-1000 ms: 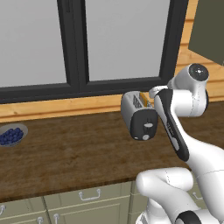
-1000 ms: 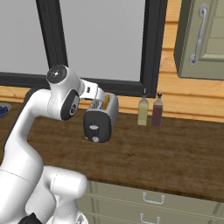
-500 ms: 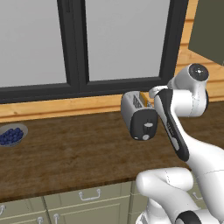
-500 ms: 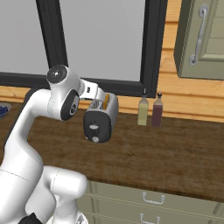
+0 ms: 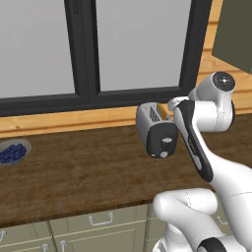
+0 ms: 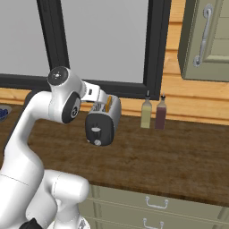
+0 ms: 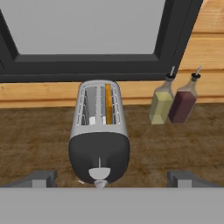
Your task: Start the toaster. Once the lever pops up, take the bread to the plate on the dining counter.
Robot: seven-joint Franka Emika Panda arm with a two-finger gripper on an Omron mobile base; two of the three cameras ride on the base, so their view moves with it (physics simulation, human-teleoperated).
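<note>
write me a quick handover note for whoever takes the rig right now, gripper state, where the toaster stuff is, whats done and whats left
Gripper: open, holding nothing, poised just in front of the toaster's black end panel.
Toaster: on the dark wood counter under the window, end panel facing the arm.
Bread: sitting down in the right-hand slot, only its top edge showing.
Lever: low on the end panel, between the fingertips; whether it is pressed yet I cannot tell.
Beside the toaster: two bottles. Bowl of blueberries far left on the counter.
Done: arm lined up on the toaster.
Left: start the toaster, wait for the pop, carry the bread to the plate.
</note>
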